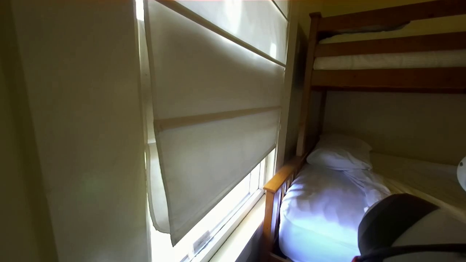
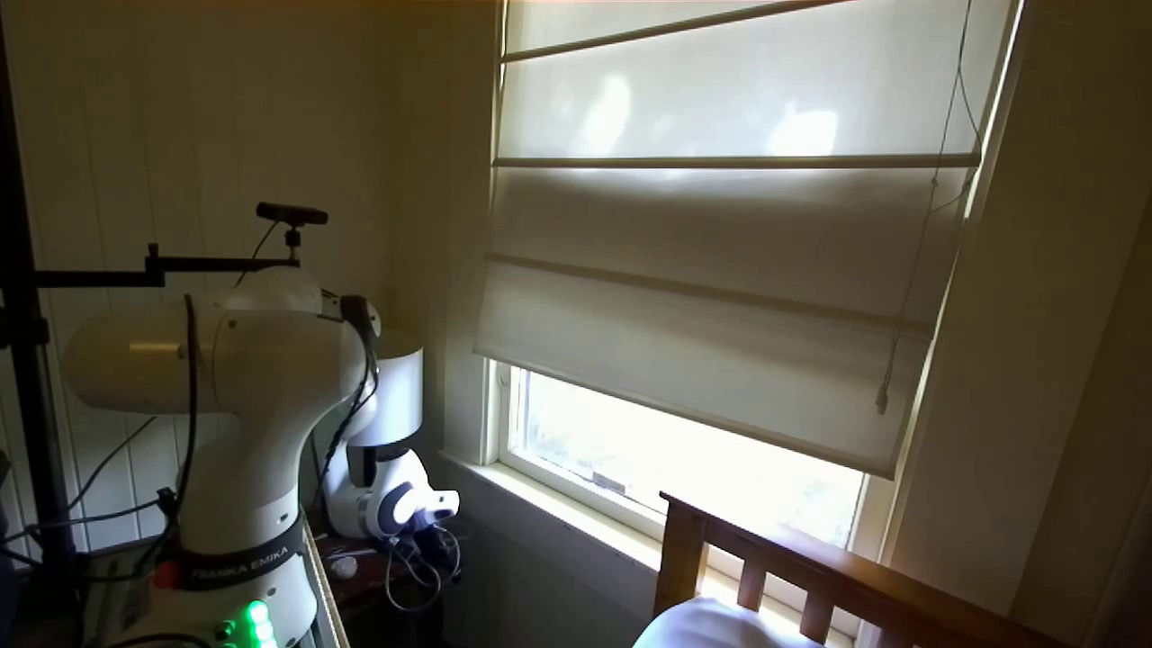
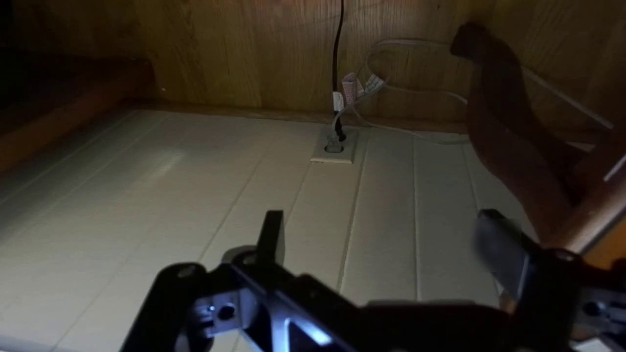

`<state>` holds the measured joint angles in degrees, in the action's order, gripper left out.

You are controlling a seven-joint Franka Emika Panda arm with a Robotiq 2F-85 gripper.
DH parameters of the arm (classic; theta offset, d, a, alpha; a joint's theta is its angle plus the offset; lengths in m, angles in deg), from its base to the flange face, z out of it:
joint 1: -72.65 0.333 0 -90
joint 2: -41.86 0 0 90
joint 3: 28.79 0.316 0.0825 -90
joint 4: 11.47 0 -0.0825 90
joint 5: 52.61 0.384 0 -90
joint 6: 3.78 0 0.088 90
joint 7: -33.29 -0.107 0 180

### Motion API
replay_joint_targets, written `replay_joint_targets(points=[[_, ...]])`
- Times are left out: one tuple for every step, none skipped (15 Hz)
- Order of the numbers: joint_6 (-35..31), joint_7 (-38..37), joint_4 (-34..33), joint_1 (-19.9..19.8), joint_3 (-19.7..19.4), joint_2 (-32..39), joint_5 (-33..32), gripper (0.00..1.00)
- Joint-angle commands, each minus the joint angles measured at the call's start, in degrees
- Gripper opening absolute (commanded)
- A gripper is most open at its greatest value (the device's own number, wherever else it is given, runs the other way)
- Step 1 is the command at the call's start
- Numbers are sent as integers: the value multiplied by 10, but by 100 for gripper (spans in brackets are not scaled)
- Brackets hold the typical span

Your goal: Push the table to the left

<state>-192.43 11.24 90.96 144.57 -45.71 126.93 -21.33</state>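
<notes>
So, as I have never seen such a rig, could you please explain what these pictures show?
The machine is a white robot arm ending in a two-fingered claw. Two pictures look in from outside it; both exterior views show a window blind and a wooden bed. The third is taken from its wrist, past the claw: a pale wall, a power socket, and a curved wooden leg, apparently of the table to be pushed. In an exterior view, a dark surface beside the arm, perhaps the tabletop, bears a small white item too indistinct to name. The claw is open, holding nothing.
</notes>
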Motion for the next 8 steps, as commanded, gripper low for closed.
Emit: replay_joint_targets(points=[[-28, 17, -14, -49, 32, -3, -42, 100], [-39, 20, -17, -57, 37, 0, -48, 100], [-54, 24, -20, -72, 47, 0, -57, 100], [-65, 30, -23, -87, 57, -1, -64, 100], [-74, 35, -23, -96, 63, -1, -67, 100], [-81, 40, -25, -108, 72, -1, -70, 100], [-85, 45, -27, -119, 79, -1, -71, 100], [-86, 48, -29, -127, 85, 0, -70, 100]])
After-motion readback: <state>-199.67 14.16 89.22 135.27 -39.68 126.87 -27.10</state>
